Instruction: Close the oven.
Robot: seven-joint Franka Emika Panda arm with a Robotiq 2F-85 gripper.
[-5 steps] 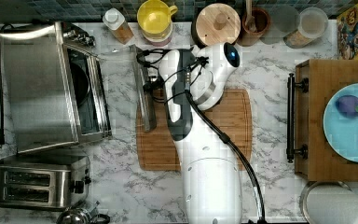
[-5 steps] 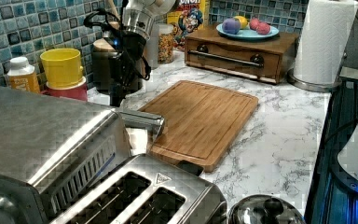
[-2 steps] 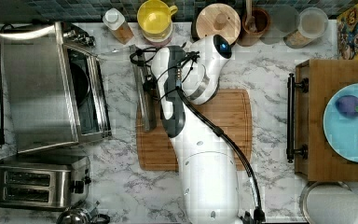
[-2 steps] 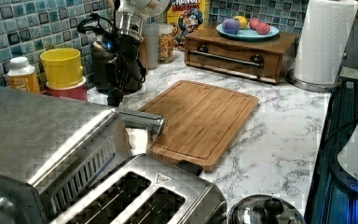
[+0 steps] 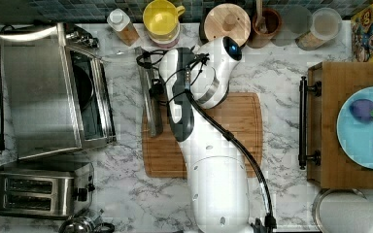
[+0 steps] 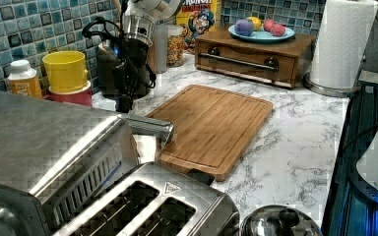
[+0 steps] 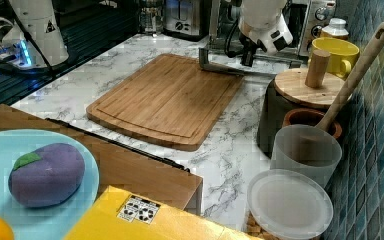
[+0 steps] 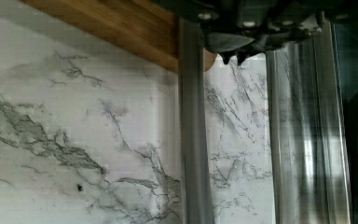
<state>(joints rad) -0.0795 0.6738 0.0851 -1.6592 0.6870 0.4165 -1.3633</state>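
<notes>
**Q.** Where does the oven [image 5: 43,92] stand, and in what state?

**A.** It sits at the top view's left on the marble counter [image 5: 126,194], above the two-slot toaster [image 5: 41,189]. Its glass door [image 5: 126,92] is dropped flat toward the top view's right, and the dark interior faces the arm.

**Q.** How does the handle [image 5: 148,92] lie?

**A.** The bar's long axis runs up and down in the top view, parallel to the oven's front. Its lower end overlaps the near edge of the cutting board [image 5: 233,136]. In the left view the same bar [image 6: 150,127] projects past the oven's corner.

**Q.** Where is the gripper [image 5: 154,89] relative to it?

**A.** Directly at the bar, near its mid-length. In the left view the gripper [image 6: 124,102] hangs just above the bar; the right view shows it [image 7: 248,59] on the handle's yellow-mug [image 7: 334,52] side. The wrist view looks along the bar [image 8: 193,140].

**Q.** Are the fingers spread or pinching?

**A.** They are closed, not spread; contact with the bar is unclear.

**Q.** What does the next move turn on?

**A.** In my judgement, lifting across the bar's axis, up and toward the top view's left, swinging the door about its hinge.
</notes>
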